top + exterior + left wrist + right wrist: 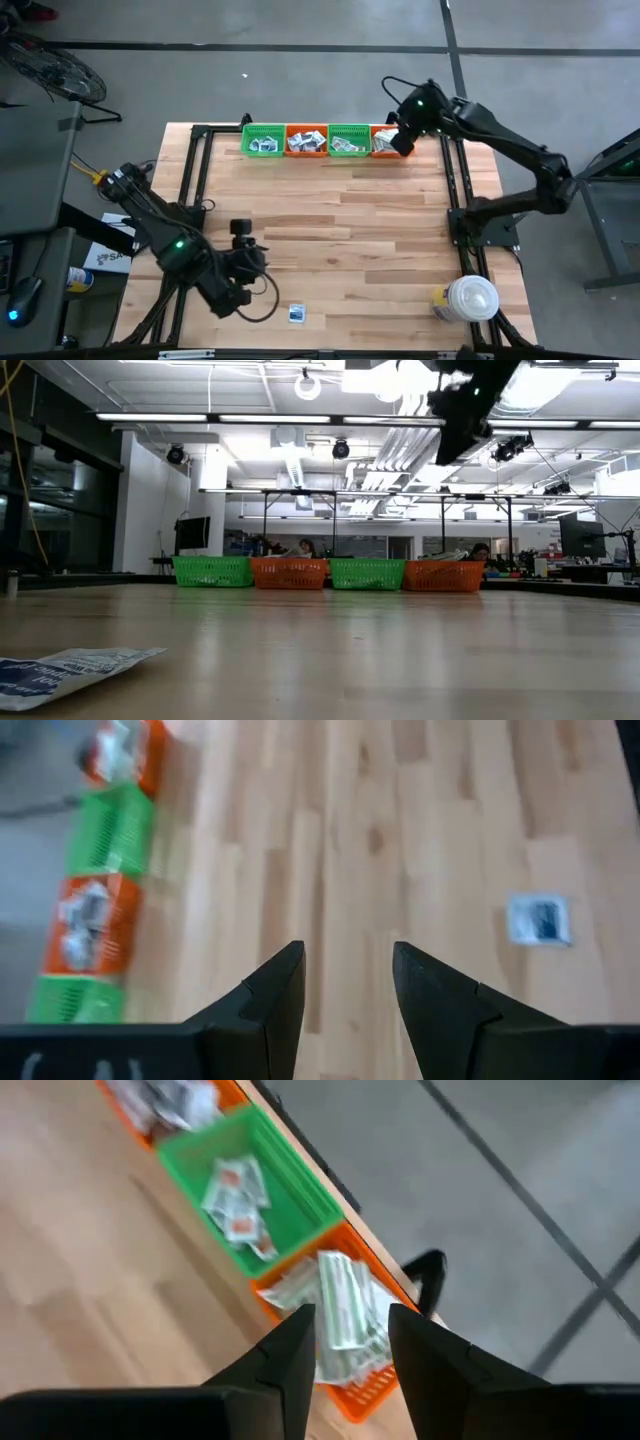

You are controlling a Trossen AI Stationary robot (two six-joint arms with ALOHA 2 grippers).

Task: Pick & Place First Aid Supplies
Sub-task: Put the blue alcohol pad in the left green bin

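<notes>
Four small baskets stand in a row at the table's far edge: green (pixel 262 140), orange (pixel 306 140), green (pixel 349 140), orange (pixel 383 141). All hold first aid supplies. My right gripper (pixel 350 1345) hangs open above the rightmost orange basket (pixel 345 1330), where pale-green strip packets (pixel 345 1305) lie; nothing is between its fingers. One white packet with a dark mark (pixel 297 314) lies flat near the table's near edge, also seen close up in the low view (pixel 70 665). My left gripper (pixel 348 990) is open and empty above the near-left part of the table, left of that packet (pixel 540 918).
A big white round lidded container (pixel 472 298) stands at the near right corner, with some yellow on its side label. Black frame rails (pixel 452 190) run along the table's sides. Bare wood (pixel 350 230) lies between the baskets and the loose packet.
</notes>
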